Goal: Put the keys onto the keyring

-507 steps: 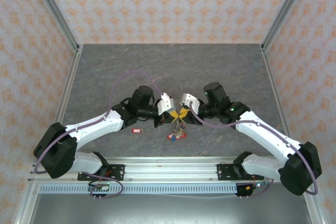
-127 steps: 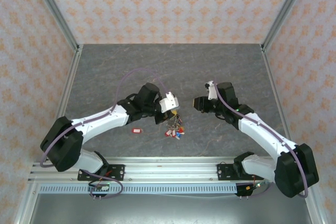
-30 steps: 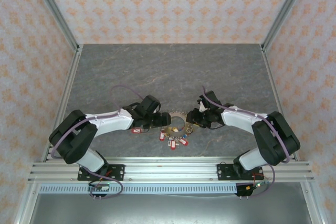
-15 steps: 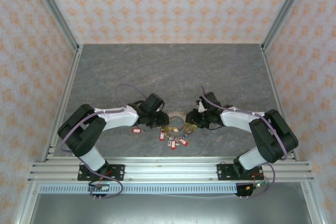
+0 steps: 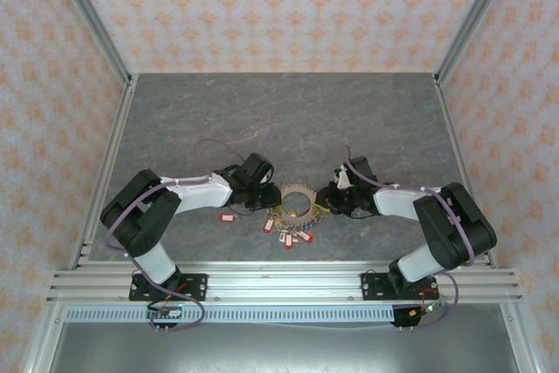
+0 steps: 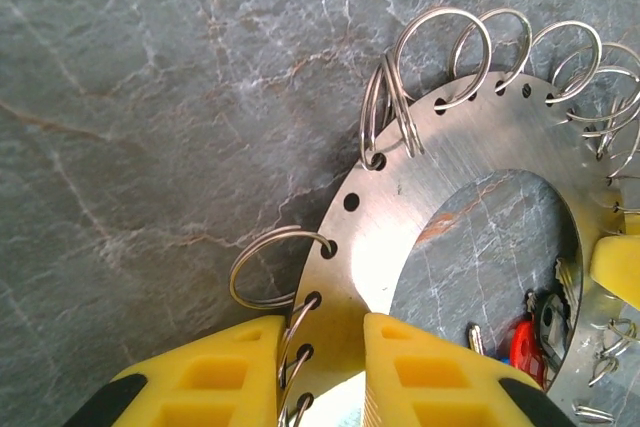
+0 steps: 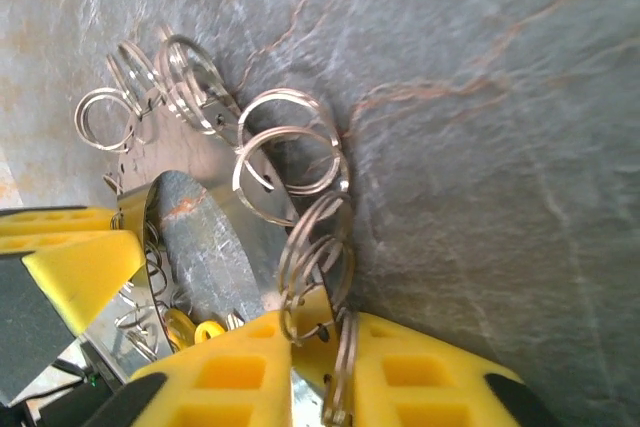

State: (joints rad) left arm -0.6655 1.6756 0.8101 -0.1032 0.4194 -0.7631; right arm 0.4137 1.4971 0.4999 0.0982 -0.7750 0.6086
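The keyring (image 5: 295, 191) is a flat metal disc with a big centre hole and punched holes carrying split rings, and it lies on the grey table. Tagged keys (image 5: 288, 230) in red and blue hang off its near side. One red-tagged key (image 5: 228, 216) lies loose to its left. My left gripper (image 5: 269, 199) straddles the left band of the keyring (image 6: 470, 177), one yellow finger (image 6: 220, 377) outside and one inside the hole. My right gripper (image 5: 325, 202) is closing on the right band of the keyring (image 7: 262, 237), with split rings caught between its fingers (image 7: 420, 377).
Metal frame posts and patterned walls close in the table on three sides. A rail (image 5: 279, 290) runs along the near edge by the arm bases. Bare stone-patterned surface (image 5: 288, 120) stretches behind the keyring.
Both grippers have come down around the keyring's band. The left gripper dropped and moved slightly left to the ring's edge, and the right wrist dropped lower and moved slightly right.
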